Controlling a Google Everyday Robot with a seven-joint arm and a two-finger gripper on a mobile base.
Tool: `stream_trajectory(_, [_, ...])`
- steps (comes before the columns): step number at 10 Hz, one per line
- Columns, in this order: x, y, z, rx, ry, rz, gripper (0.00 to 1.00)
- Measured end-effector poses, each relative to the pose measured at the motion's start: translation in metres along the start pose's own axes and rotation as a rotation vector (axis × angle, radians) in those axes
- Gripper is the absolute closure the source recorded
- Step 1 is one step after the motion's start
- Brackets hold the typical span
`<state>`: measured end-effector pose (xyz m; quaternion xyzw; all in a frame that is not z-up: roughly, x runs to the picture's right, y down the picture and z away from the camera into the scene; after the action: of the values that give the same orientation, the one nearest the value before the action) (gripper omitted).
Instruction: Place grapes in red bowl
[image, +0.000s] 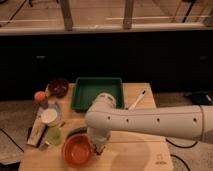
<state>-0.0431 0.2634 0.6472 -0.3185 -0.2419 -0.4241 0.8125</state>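
Filling the lower middle of the view, the worktop (145, 152) is crowded along its left edge and clearer toward the front-right corner, so an error on the left side is likely to disturb something. The white arm (150, 122) reaches in from the right edge and bends down near the front-left. Its bulk hides much of the worktop's middle, and a swing of the elbow could nudge the green tray (97, 80) at the back edge.

The red bowl (75, 152) sits near the front-left corner and its inside looks bare. It is light enough, I judge, to slide or tip if struck on the rim. A green vegetable (76, 131) lies just behind it and could be knocked along with it.

The gripper (99, 148) hangs just beside the bowl's right rim, not over its middle, with its fingers clenched. The grapes cannot be made out. They may be pinched there, hidden. Letting go from here would probably drop them on the wood or the rim, from where they could roll away.
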Motion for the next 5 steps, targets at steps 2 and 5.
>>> stream_trajectory(2, [-0.004, -0.008, 0.004, -0.004, -0.004, -0.024, 0.97])
stream_trajectory(5, [-0.005, -0.014, 0.007, -0.012, -0.009, -0.044, 0.97])
